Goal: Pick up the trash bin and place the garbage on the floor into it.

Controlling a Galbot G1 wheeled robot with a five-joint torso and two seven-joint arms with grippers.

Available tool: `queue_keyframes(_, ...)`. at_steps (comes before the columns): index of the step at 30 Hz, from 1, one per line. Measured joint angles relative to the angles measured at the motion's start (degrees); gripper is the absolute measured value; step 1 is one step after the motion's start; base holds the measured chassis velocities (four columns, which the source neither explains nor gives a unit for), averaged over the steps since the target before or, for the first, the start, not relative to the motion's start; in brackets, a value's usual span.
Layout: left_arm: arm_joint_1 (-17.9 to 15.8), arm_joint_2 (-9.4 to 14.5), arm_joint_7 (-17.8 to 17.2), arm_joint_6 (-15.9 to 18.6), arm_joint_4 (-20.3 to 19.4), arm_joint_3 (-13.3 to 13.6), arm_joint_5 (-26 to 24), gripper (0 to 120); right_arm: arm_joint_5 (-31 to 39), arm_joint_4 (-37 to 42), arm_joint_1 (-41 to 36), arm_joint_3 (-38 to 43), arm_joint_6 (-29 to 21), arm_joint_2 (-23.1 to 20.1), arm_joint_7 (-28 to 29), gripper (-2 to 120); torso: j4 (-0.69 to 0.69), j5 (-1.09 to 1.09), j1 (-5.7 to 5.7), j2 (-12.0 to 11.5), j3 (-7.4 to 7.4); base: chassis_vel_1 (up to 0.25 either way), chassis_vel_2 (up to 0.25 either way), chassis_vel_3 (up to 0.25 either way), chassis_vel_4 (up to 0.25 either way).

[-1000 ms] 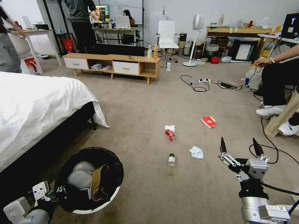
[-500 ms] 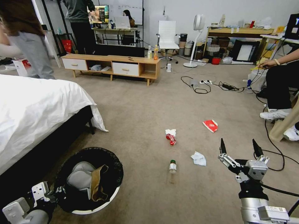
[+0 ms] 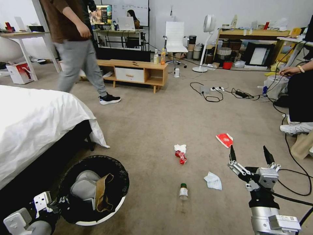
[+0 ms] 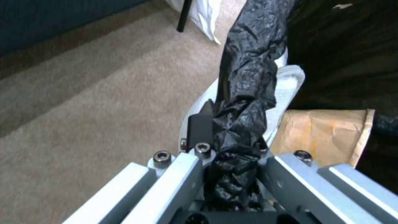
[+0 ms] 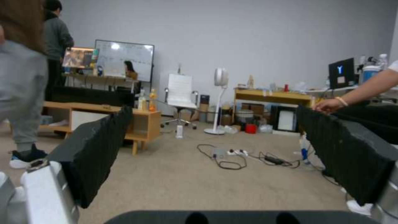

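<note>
Bin in hand, litter ahead on the carpet.

The left claw pinches the bag-lined rim of the trash bin, held low beside the bed, a brown paper bag already inside. The right claw hovers spread wide above the floor. Nearest: a tissue, soft and light, best pinched at a raised fold; the green-capped bottle, likely slick, best gripped across its body.
</note>
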Motion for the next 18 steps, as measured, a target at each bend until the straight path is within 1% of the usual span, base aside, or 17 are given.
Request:
queue_keyframes(4, -0.1, -0.1, 0.1, 0.0, 0.1, 0.0, 0.3, 1, 0.0, -0.4, 0.5, -0.1, 0.3, -0.1, -0.3, 100, 0.00, 0.00, 0.00, 0.0, 0.00, -0.080, 0.104, 0.057, -0.078)
queue_keyframes(12, -0.2, -0.3, 0.3, 0.0, 0.3, 0.0, 0.6, 1, 0.9, -0.7, 1.0, -0.2, 0.2, -0.9, -0.5, 100, -0.02, 0.00, -0.01, 0.0, -0.02, 0.000, 0.000, 0.000, 0.000)
queue_keyframes(18, -0.3, -0.3, 0.4, 0.0, 0.7, 0.0, 0.8, 1, 2.7, -0.6, 1.9, -0.7, -2.2, -2.3, -0.1, 100, -0.01, 0.00, 0.00, 0.0, -0.01, 0.000, 0.000, 0.000, 0.000)
